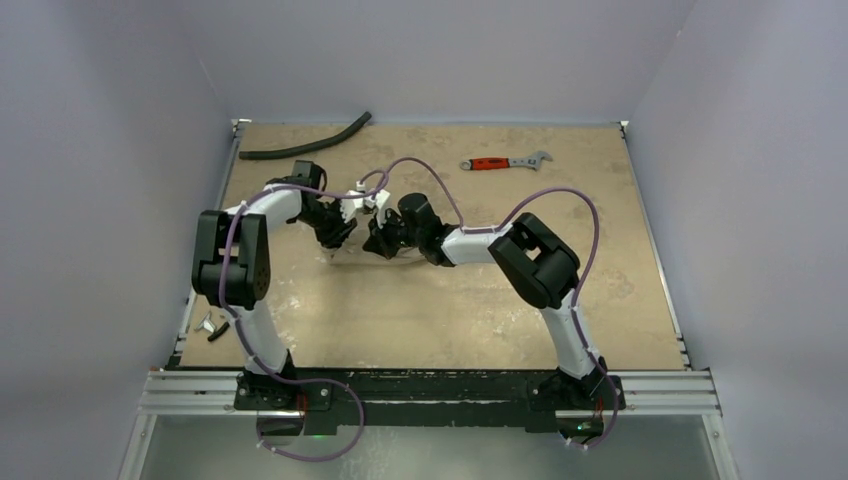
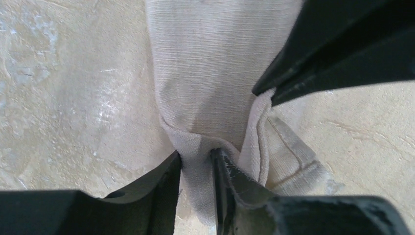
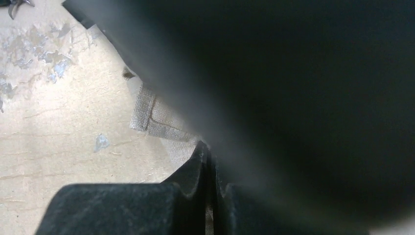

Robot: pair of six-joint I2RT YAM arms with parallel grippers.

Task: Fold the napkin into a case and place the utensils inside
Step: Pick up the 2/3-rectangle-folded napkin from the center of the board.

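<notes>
The beige napkin (image 2: pixel 210 63) lies bunched on the table, mostly hidden under both arms in the top view (image 1: pixel 350 256). A raised fold of it fills the gap in my left gripper (image 2: pixel 196 159), whose fingers press it from both sides. My right gripper (image 3: pixel 208 149) is shut on a hemmed edge of the napkin (image 3: pixel 151 117), and its dark fingers (image 2: pixel 313 58) show pinching that edge in the left wrist view. From above, the left gripper (image 1: pixel 338 235) and right gripper (image 1: pixel 378 240) stand nearly tip to tip at mid-table. The utensils are out of view.
A red-handled wrench (image 1: pixel 505 162) lies at the back right. A curved black hose (image 1: pixel 305 142) lies at the back left. A small metal and black piece (image 1: pixel 212 325) sits at the table's left edge. A dark blur, close to the lens, fills much of the right wrist view.
</notes>
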